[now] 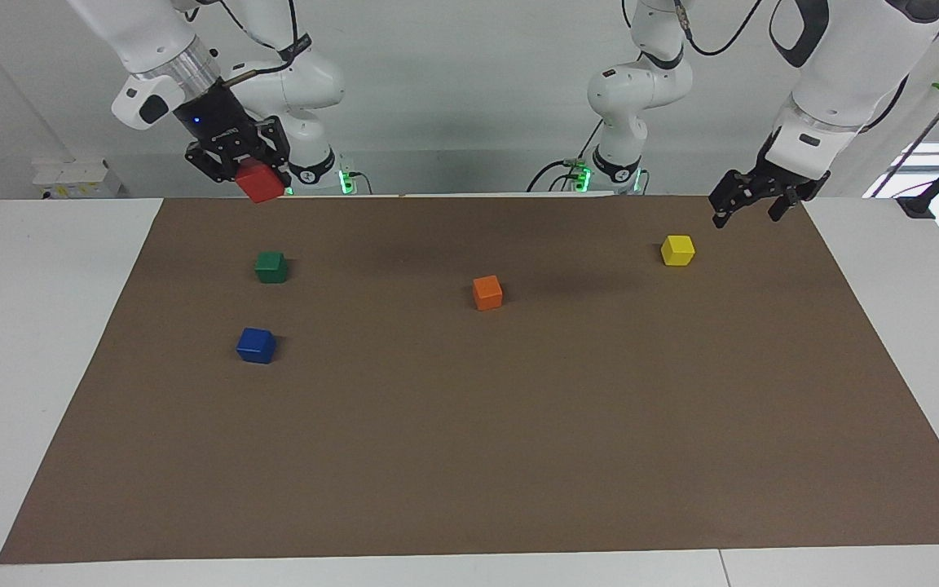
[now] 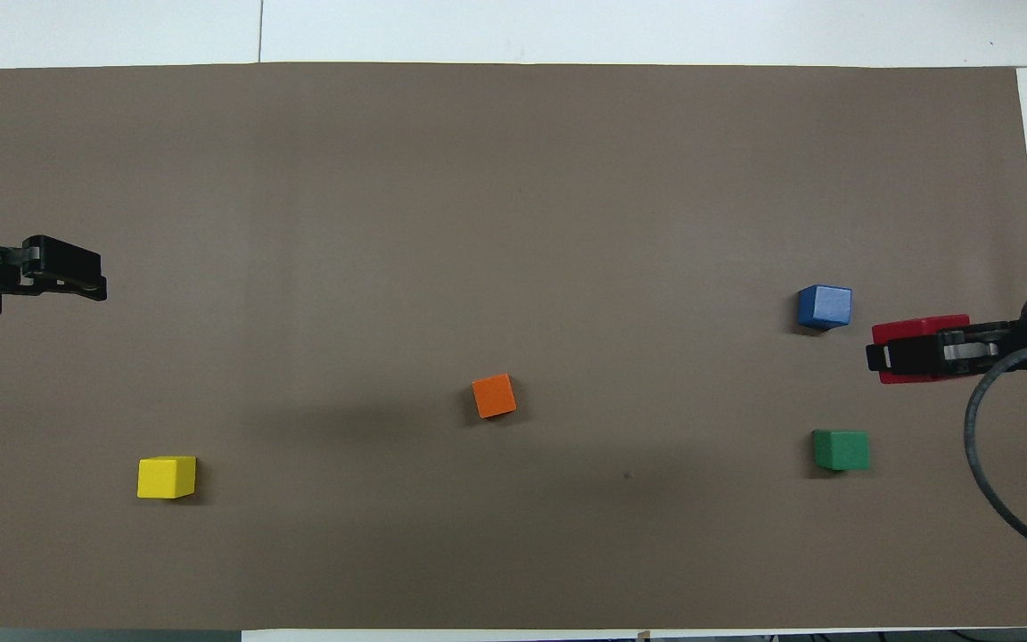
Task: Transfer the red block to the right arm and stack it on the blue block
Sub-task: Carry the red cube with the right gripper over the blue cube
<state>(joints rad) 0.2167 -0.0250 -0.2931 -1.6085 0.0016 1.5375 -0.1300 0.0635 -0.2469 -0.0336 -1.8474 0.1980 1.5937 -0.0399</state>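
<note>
The red block [image 1: 258, 181] [image 2: 919, 332] hangs in the air with my right gripper [image 1: 251, 178] [image 2: 888, 355] shut on it, pointing down, high over the mat at the right arm's end. In the overhead view the held cube shows beside the blue block [image 2: 825, 306], not over it. The blue block [image 1: 256, 345] sits alone on the mat, farther from the robots than the green cube [image 1: 271, 267]. My left gripper [image 1: 748, 214] [image 2: 102, 278] hangs open and empty over the mat's edge at the left arm's end, apart from the yellow cube [image 1: 677, 249].
A brown mat [image 1: 469, 448] covers the table. An orange cube [image 1: 487, 292] [image 2: 494, 396] lies near its middle. The green cube [image 2: 841, 448] and the yellow cube [image 2: 167, 476] lie nearer the robots, at the two ends.
</note>
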